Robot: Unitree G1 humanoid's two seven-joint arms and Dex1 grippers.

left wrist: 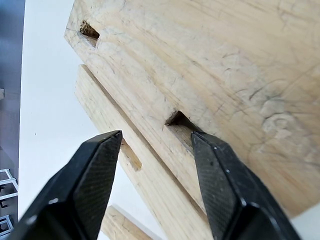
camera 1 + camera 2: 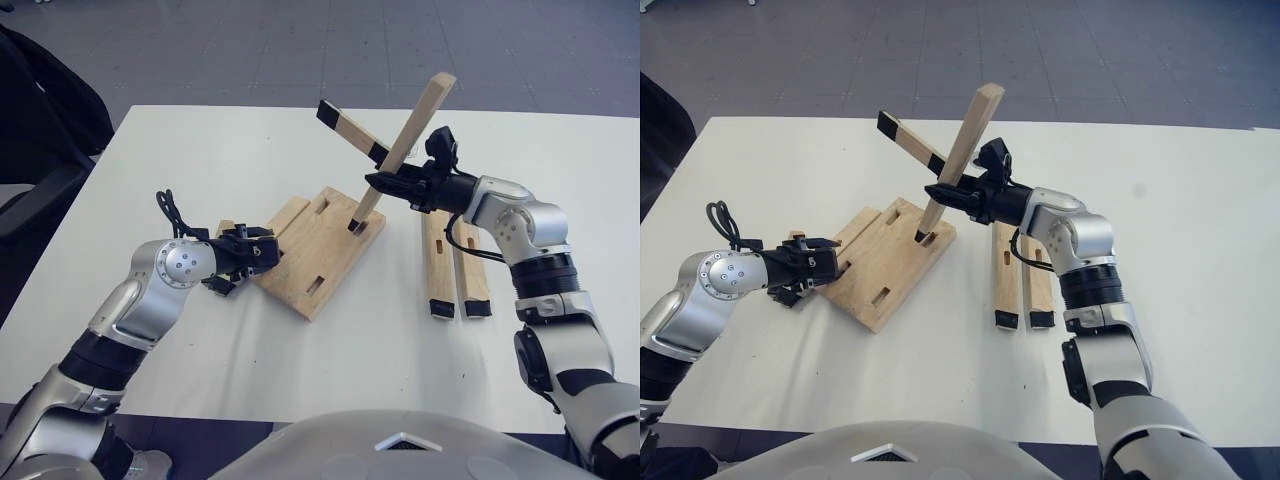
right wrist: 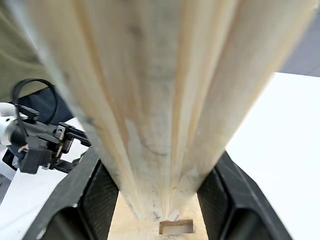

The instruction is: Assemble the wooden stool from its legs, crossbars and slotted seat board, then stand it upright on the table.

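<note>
The slotted seat board (image 2: pixel 322 250) lies flat on the white table. My right gripper (image 2: pixel 386 183) is shut on a wooden leg (image 2: pixel 410 135) at about mid-length. The leg is held tilted, its black-tipped lower end (image 2: pixel 356 226) at the board's far-right slot. In the right wrist view the leg (image 3: pixel 165 100) sits between both fingers (image 3: pixel 100 200) above a slot (image 3: pixel 175 226). My left gripper (image 2: pixel 260 250) is open at the board's left edge; its fingertips (image 1: pixel 107 145) stand either side of that edge, near a slot (image 1: pixel 180 120).
Two more legs (image 2: pixel 436 268) (image 2: pixel 472 280) lie side by side right of the board, black tips toward me. A further black-tipped leg (image 2: pixel 352 130) lies behind the held one. Another wooden piece (image 2: pixel 288 212) lies beside the board's far-left side.
</note>
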